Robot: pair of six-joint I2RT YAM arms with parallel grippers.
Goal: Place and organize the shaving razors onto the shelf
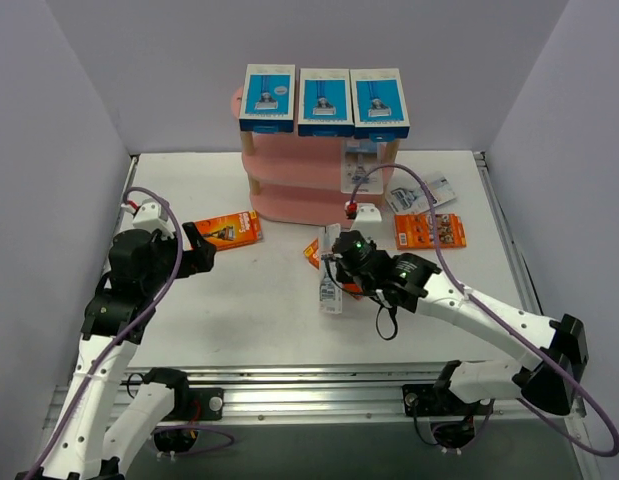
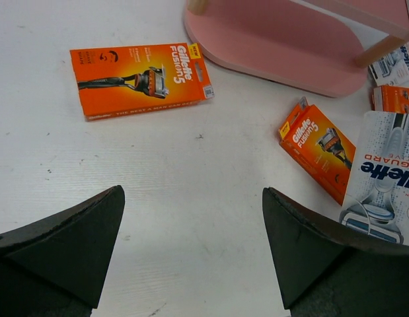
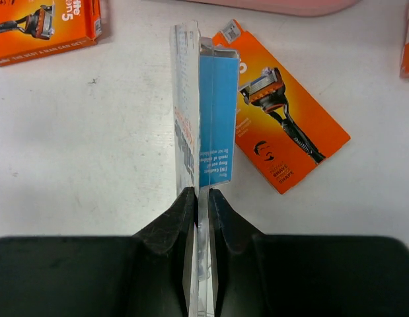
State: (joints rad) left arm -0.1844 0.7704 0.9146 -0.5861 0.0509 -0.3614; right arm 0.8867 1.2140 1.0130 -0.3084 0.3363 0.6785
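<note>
The pink shelf [image 1: 289,205] stands at the back of the table, with three blue-and-white razor boxes [image 1: 325,102] in a row on its top board. A clear blister pack [image 1: 360,163] sits on its middle tier at the right. My right gripper [image 1: 339,262] [image 3: 201,195] is shut on the edge of a grey blister pack [image 1: 331,292] [image 3: 199,112], held on edge above an orange card [image 3: 283,125]. My left gripper [image 1: 204,245] [image 2: 191,198] is open over bare table, near another orange card [image 1: 227,230] [image 2: 139,78].
A third orange card [image 1: 430,231] and a loose blister pack [image 1: 421,195] lie on the table right of the shelf. Grey walls close in the left, right and back. A metal rail [image 1: 319,385] runs along the near edge.
</note>
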